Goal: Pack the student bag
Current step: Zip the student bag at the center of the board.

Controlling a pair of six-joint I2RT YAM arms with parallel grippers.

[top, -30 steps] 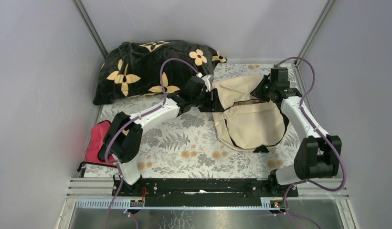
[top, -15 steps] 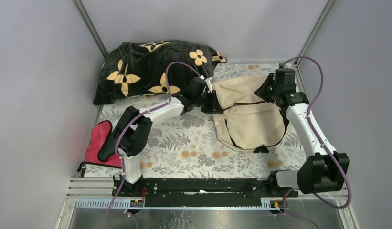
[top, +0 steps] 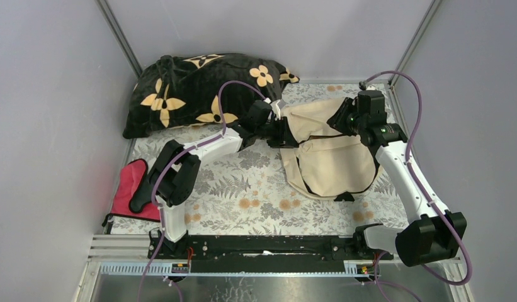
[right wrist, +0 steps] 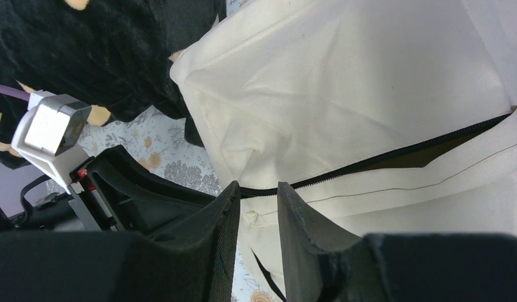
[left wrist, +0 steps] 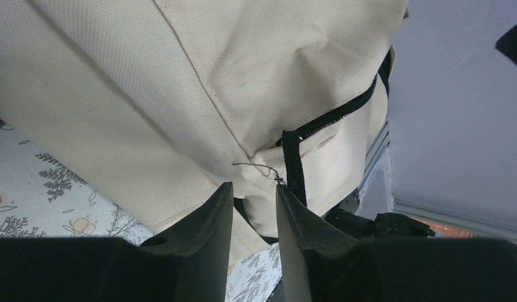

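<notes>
The beige student bag point(top: 328, 160) lies on the patterned table at centre right, its dark zipper line point(right wrist: 369, 165) running across it and gaping open toward the right. My left gripper point(top: 287, 133) is at the bag's upper left corner, jaws nearly together on a fold of beige fabric point(left wrist: 180, 94) beside a black strap point(left wrist: 295, 163). My right gripper point(top: 345, 119) is over the bag's top edge, jaws part open above the fabric at the zipper line. In the right wrist view the left gripper's black body point(right wrist: 136, 182) is close by on the left.
A large black flower-patterned pillow point(top: 193, 91) lies at the back left, touching the bag's corner. A red-and-black pouch point(top: 131, 189) lies at the left edge. Grey walls close in the table on the left, back and right.
The right arm has stretched out and its gripper has shifted along the bag's top edge. The bag's dark opening has narrowed. The left elbow has shifted and its gripper has stayed at the bag's corner.
</notes>
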